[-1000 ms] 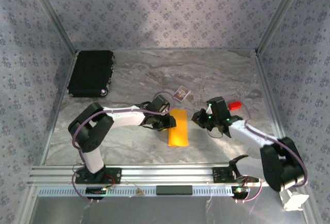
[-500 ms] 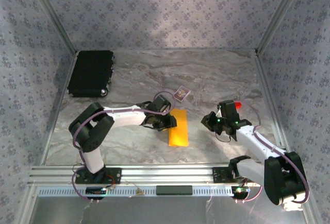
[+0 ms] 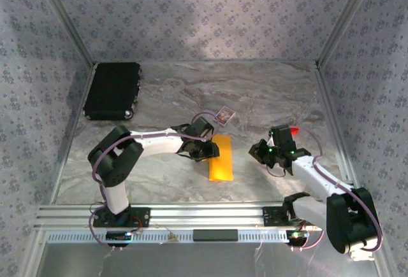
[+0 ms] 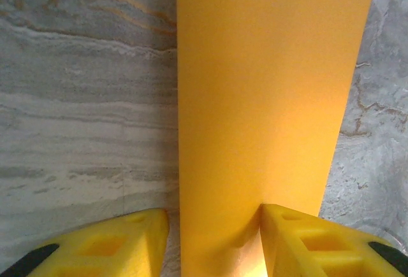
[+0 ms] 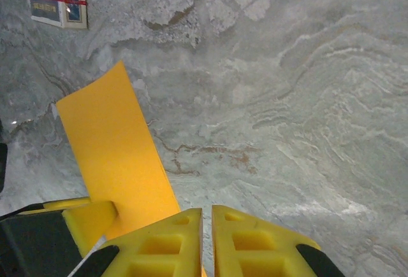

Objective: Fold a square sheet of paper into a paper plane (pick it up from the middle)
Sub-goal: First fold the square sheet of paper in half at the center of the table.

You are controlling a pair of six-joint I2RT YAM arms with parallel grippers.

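The left arm reaches forward and to the right with its elbow bent. The left gripper (image 3: 205,149) sits low at the left edge of the orange-yellow paper sheet (image 3: 222,160), which lies flat as a long strip at the centre of the grey marbled table (image 3: 268,92). In the left wrist view the yellow fingers (image 4: 127,235) stand apart, straddling the strip's left edge; the frame cuts off its near end. The right arm angles inward. The right gripper (image 3: 260,151), jaws together, is right of the sheet and apart from it. In the right wrist view its fingers (image 5: 166,239) hide the strip's lower end.
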